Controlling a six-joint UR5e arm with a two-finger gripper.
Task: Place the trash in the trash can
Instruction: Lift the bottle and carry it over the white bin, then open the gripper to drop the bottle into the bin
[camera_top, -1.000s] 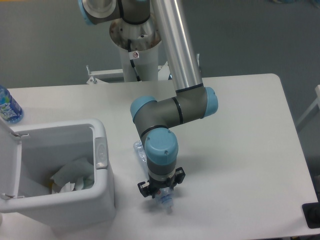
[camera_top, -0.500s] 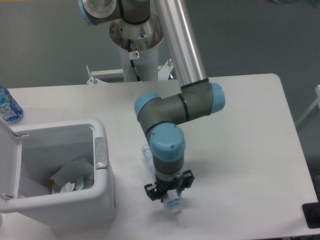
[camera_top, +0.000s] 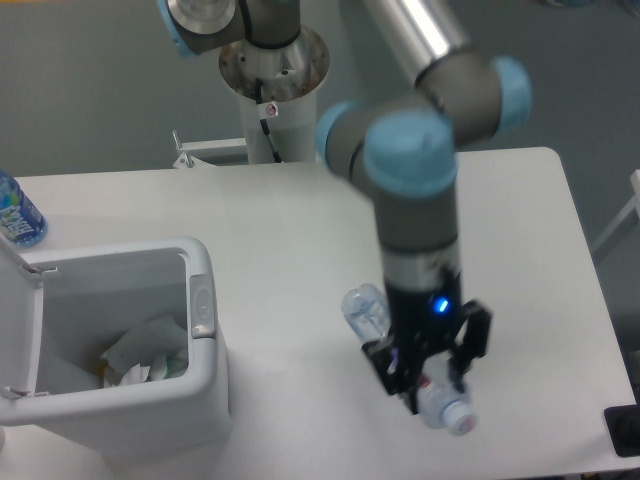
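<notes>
- Nearest the camera, at about five o'clock in the view, the gripper (camera_top: 432, 383) hangs over the white table (camera_top: 520, 260), its two dark fingers (camera_top: 388, 368) closed onto the clear plastic bottle (camera_top: 405, 370).
- That bottle lies tilted in the grip: its capped end pokes out at five o'clock below the fingers, while its clear rounded base shows at ten o'clock from the gripper, beside the wrist. It is held clear of the tabletop.
- A small blue light glows on the wrist just above the fingers.
- At seven to eight o'clock sits the trash can (camera_top: 205, 390), lid swung open to its left, oval latch button on the rim facing the arm.
- Inside the can lies the crumpled white paper wrapper (camera_top: 145, 355) with green marks.
- The can and the held bottle are well apart.
- Farther back, at ten o'clock on the table's left edge, stands a blue-labelled water bottle (camera_top: 18, 215), partly cut off.
- Farthest, at twelve o'clock, the arm's base column (camera_top: 272, 100) rises behind the table.
</notes>
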